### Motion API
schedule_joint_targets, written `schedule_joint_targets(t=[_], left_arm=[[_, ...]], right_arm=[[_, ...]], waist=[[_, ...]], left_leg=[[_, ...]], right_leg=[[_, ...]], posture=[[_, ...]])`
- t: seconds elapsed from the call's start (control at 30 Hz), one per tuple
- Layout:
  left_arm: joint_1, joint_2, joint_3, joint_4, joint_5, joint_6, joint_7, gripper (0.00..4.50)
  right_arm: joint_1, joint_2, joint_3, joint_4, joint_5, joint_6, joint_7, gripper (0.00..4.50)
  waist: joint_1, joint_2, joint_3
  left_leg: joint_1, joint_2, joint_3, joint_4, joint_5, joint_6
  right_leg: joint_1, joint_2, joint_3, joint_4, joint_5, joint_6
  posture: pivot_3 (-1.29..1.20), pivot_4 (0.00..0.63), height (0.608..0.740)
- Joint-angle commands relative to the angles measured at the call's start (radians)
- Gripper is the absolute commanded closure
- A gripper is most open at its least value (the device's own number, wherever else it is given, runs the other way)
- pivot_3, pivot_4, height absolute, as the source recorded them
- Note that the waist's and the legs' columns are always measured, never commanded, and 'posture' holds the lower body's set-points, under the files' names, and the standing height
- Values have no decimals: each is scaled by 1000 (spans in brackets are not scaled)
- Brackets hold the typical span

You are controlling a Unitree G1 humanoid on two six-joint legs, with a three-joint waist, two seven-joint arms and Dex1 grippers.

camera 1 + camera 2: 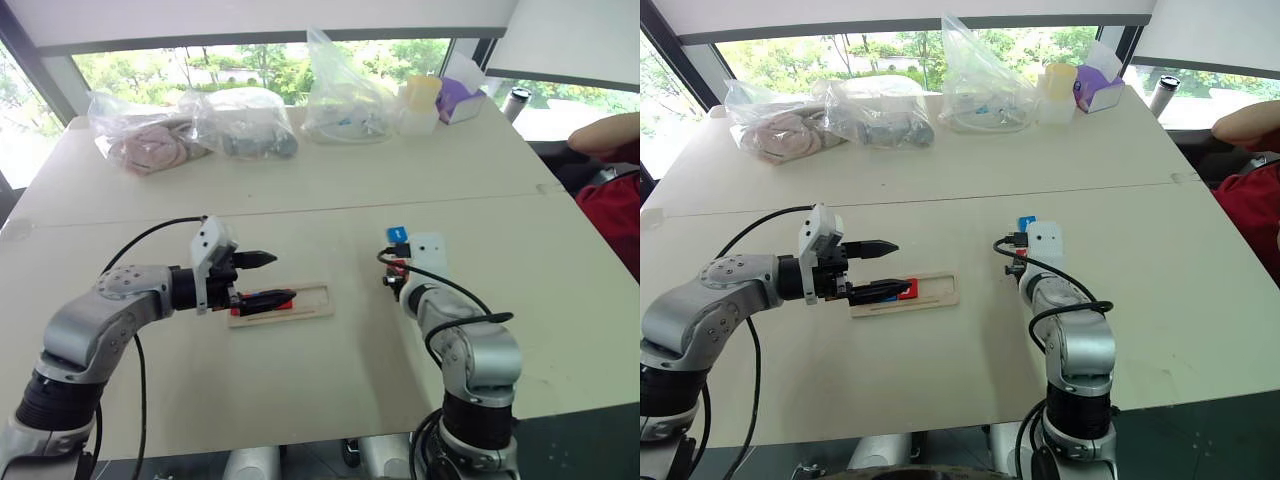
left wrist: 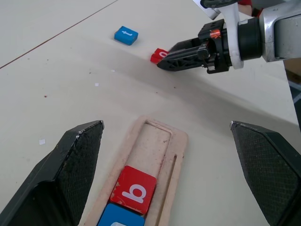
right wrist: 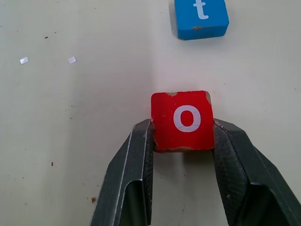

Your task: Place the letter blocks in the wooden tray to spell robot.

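Pale tabletop (image 1: 330, 400) spreads before you, with bagged clutter (image 1: 190, 135) along the far edge. Your right gripper (image 3: 183, 141) pinches the red "o" block (image 3: 182, 120) on the table, the blue "t" block (image 3: 201, 18) lying just beyond it. Your left gripper (image 2: 169, 165) hangs spread wide over the wooden tray (image 2: 176, 146), where a red "b" block (image 2: 133, 189) sits touching a blue block (image 2: 120, 219).

Head pair looks down — wrist cameras close over table (image 1: 330, 390).
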Motion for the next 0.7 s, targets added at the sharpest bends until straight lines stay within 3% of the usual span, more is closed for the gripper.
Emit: schedule_joint_targets(t=[0.03, 0.13, 0.17, 0.33, 0.53, 0.63, 0.7], left_arm=[[-21, -6, -2, -4, 11, -28, -13, 0], [-22, -8, 0, -3, 14, -26, -18, 0], [-21, -5, 3, -4, 13, -25, -20, 0], [-23, 31, 18, -31, -16, 13, -44, 0], [-20, 115, 20, -122, -77, 74, -112, 0], [-15, 210, -2, -199, -62, 76, -170, 0], [-19, 245, -14, -227, -49, 66, -184, 0]], right_arm=[[-19, 13, -11, 1, 16, 6, 1, 1868], [-21, -25, 14, -17, 12, 41, 4, 290], [-29, -19, -10, -38, 7, 13, -10, 43], [-63, -143, 5, -146, 57, -92, 86, 43], [-30, -584, -34, 35, 280, -467, 682, 43], [-14, -799, 17, 231, 285, -755, 991, 43], [-31, -863, 57, 360, 268, -906, 1105, 43]], waist=[[0, 0, 0], [0, 0, 0], [0, 0, 0], [-1, 0, 0], [-1, 0, 1], [0, -1, 1], [-2, -1, 1]], left_leg=[[0, 0, 0, 0, 0, 0], [0, 0, 0, 0, 0, 0], [0, 0, 0, 0, 0, 0], [-1, -1, 1, 0, 0, 0], [0, 0, 1, -2, 0, 0], [0, 0, 1, -3, 0, 0], [0, 0, 1, -3, 0, 1]], right_leg=[[0, 0, 0, 0, 0, 0], [0, 0, 0, 0, 0, 0], [0, 0, 0, 0, 0, 0], [0, -1, 0, -1, -1, 0], [1, 0, 0, -5, -1, 1], [2, 0, 0, -7, -1, 1], [3, 0, 0, -8, -1, 1]], posture=[[0, 150, 740], [0, 150, 740], [0, 150, 740], [0, 150, 740], [0, 150, 740], [0, 150, 740], [0, 150, 740]])
